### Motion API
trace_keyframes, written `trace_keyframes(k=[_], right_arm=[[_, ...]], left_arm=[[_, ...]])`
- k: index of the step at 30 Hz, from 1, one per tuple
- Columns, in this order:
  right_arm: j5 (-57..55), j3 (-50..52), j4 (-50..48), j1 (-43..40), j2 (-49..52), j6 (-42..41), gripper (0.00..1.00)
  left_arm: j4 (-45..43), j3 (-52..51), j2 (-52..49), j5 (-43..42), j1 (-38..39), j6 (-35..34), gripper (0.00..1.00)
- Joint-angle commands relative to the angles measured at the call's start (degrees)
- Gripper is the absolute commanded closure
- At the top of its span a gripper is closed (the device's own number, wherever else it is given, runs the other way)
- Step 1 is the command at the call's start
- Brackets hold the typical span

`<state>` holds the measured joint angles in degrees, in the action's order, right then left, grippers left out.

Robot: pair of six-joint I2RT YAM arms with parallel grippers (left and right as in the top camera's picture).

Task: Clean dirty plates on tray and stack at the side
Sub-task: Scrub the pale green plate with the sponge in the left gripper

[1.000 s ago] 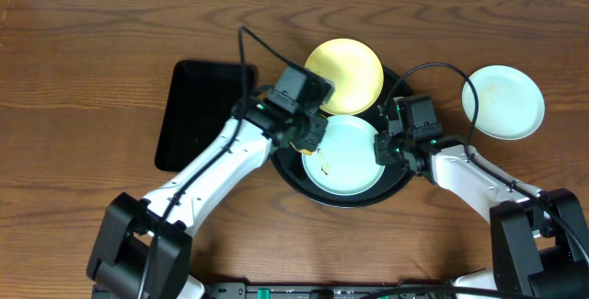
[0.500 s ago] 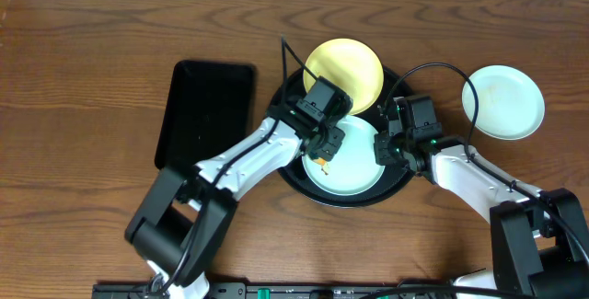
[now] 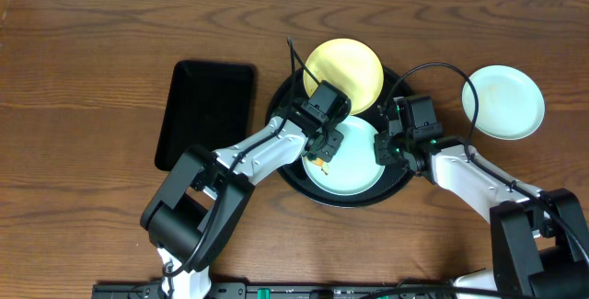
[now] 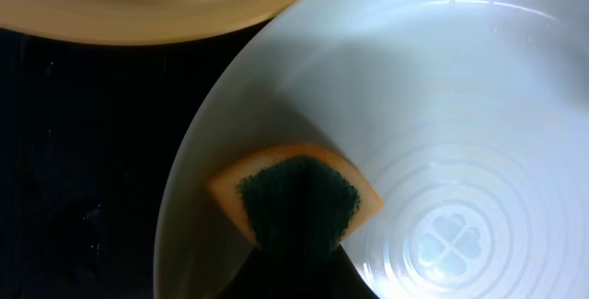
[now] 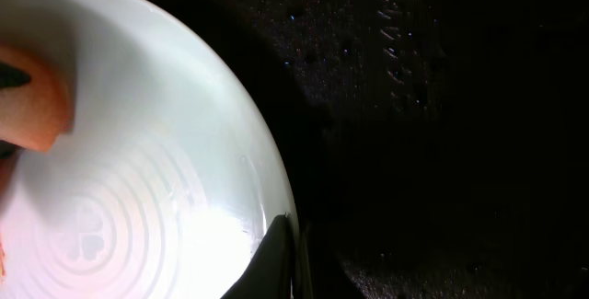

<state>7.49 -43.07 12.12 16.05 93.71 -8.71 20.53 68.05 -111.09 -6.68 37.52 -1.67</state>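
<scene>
A pale mint-green plate [image 3: 357,163] lies in the round black tray [image 3: 396,187]. My left gripper [image 3: 324,148] is shut on an orange sponge [image 3: 319,159] with a dark green pad and presses it on the plate's left part. The left wrist view shows the sponge [image 4: 294,198] on that plate [image 4: 442,106], with my left gripper [image 4: 299,267] just behind it. My right gripper [image 3: 383,149] is shut on the plate's right rim; the right wrist view shows its fingers [image 5: 287,253] on the plate [image 5: 138,152]. A pale yellow plate [image 3: 345,74] leans on the tray's back rim. A second mint plate [image 3: 502,102] lies on the table at the right.
A smaller rectangular black tray [image 3: 204,115] lies on the wooden table left of the round tray. Cables arc over both arms near the yellow plate.
My left gripper has moved down with the sponge onto the mint plate. The right arm and the plates have not moved.
</scene>
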Motion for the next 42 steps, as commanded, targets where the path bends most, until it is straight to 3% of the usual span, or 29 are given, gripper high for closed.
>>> trace_keyframes(k=[1,18,26,35,42], right_arm=[[-1.44,0.50,-0.09,0.11,1.09,-0.15,0.99],[-1.49,0.50,0.07,0.11,1.09,0.26,0.99],[-1.49,0.50,0.09,0.11,1.09,0.24,0.99],[-1.46,0.50,0.09,0.11,1.09,0.24,0.99],[-1.46,0.50,0.42,0.11,1.09,0.24,0.99]], left_arm=[[0.81,-0.35,-2.58,1.55,-0.09,0.57,0.93],[0.35,-4.68,-8.09,-1.90,-0.09,0.31,0.93],[-0.70,-8.50,-8.09,-1.88,-0.09,-1.66,0.92],[5.18,-8.50,-8.09,-2.34,-0.07,-6.62,0.93],[2.03,-10.25,-8.09,-6.43,-0.04,-8.68,0.93]])
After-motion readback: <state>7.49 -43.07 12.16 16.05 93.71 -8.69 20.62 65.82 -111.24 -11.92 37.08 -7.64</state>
